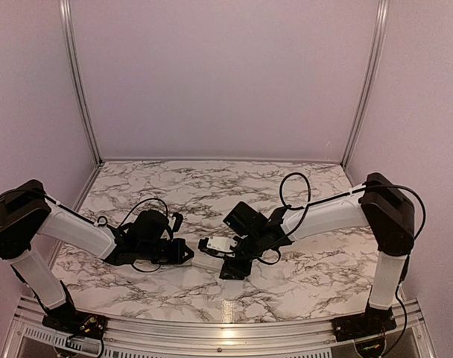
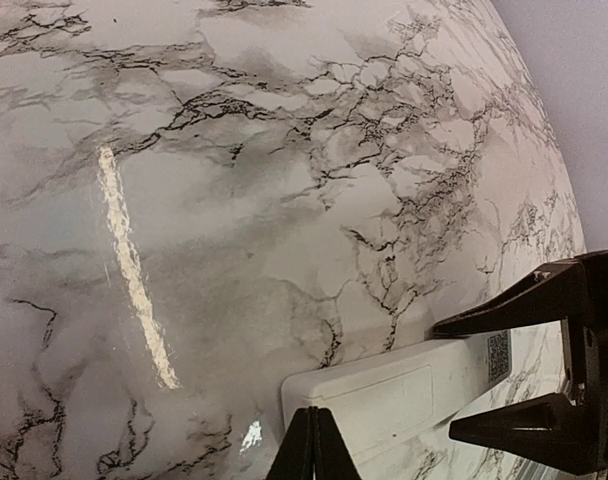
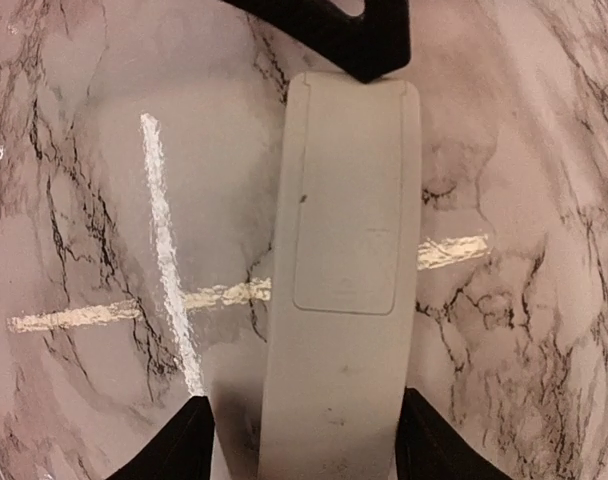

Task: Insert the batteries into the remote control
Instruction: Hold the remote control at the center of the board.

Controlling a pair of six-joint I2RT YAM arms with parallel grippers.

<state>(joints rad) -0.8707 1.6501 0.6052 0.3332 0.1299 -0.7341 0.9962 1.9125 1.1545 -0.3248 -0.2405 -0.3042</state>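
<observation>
1. White plastic remote control (image 3: 344,250) lies flat on the marble-patterned surface (image 1: 211,186), back side up. It is close to the middle of the near edge, between the two arms.
2. Compartment cover (image 3: 346,230) on the back looks seated flush; no open recess shows.
3. Batteries: neither is visible in any view. Cannot tell whether they are under the cover or out of shot.
4. Left jaws: closed tip to tip, nothing between them. The tips sit over one short end of the remote, apparently pressing on its top.
5. Right jaws: parted, astride the opposite end, one finger outside each long edge. Bare surface shows between one finger and the remote; the other finger is very close, contact unclear. Nothing gripped.
6. Step in hand (judgement): cover handling. Either both cells are in and the cover is on, so the load is finished, or the cover has yet to come off. These views do not settle which.
7. Next move (judgement):
   - If the cover must come off, the right jaws should close across the long edges to pin the body while the left tips push on the cover alone, along the remote's length.
   - If loading is finished, both jaws need a straight lift clear, without dragging the remote.
</observation>
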